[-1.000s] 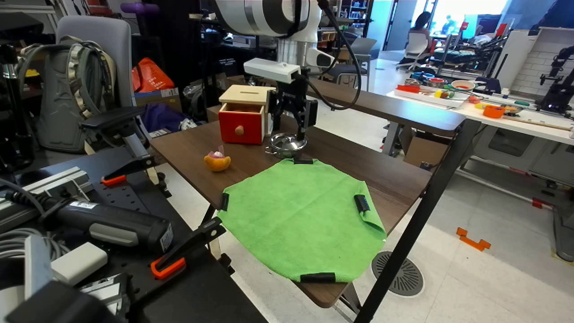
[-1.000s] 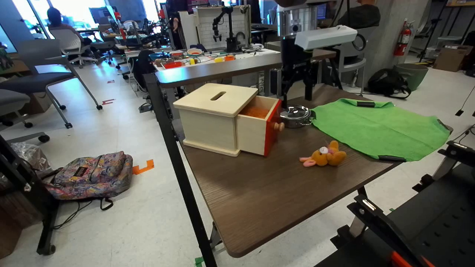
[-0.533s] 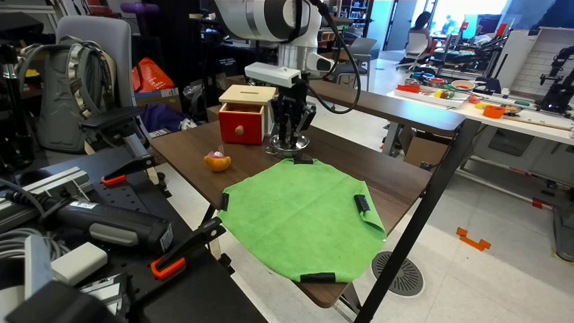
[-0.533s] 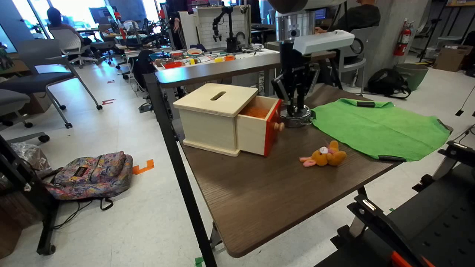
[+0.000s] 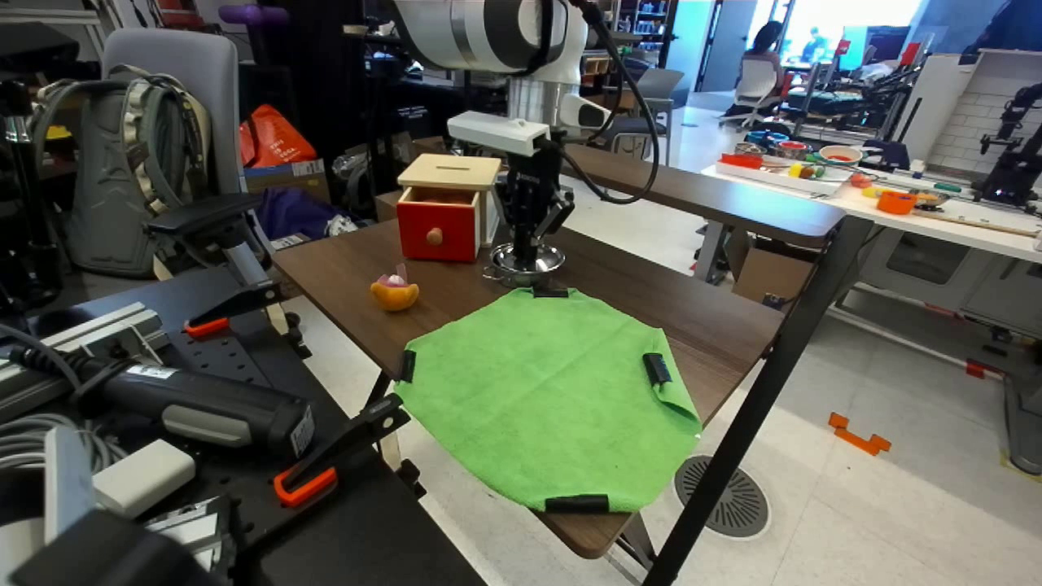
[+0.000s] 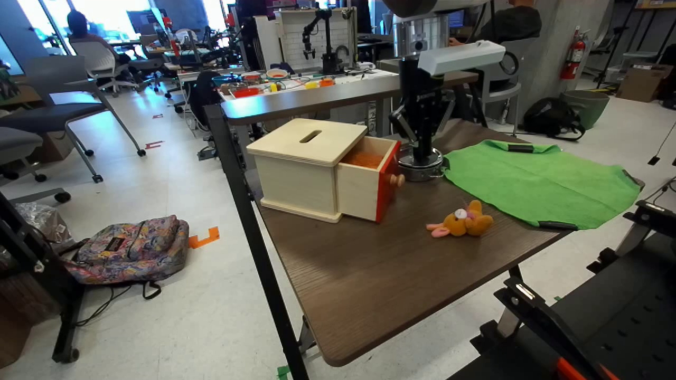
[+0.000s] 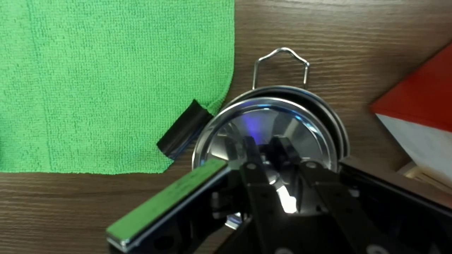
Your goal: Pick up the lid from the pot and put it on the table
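Brown table point(image 6: 369, 285), end effector point(image 7: 266, 145) clamped on lid point(image 7: 279, 120) over pot point(image 6: 421, 174), orange bag point(image 5: 273, 140) with illegible lettering

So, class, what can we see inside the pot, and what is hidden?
In the wrist view, only a dark crescent shows inside the pot; the lid covers most of the opening, so any contents are hidden.
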Available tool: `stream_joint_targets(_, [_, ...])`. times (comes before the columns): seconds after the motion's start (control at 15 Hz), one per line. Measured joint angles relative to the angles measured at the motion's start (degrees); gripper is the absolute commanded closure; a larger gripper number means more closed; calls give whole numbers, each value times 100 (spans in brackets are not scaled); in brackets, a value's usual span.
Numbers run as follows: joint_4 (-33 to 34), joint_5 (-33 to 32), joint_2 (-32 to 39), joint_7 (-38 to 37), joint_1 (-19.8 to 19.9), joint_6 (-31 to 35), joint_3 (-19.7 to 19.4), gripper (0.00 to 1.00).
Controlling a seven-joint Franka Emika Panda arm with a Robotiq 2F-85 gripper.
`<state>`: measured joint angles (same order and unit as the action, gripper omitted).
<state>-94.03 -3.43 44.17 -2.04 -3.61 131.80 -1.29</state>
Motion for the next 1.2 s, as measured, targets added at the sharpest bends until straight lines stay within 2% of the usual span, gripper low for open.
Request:
stream_joint_targets(0.6, [273,39,-196,3,180,-99,-37,95])
stream_joint_targets(1.2, [1399,286,117,17,754,-1205,-42,95])
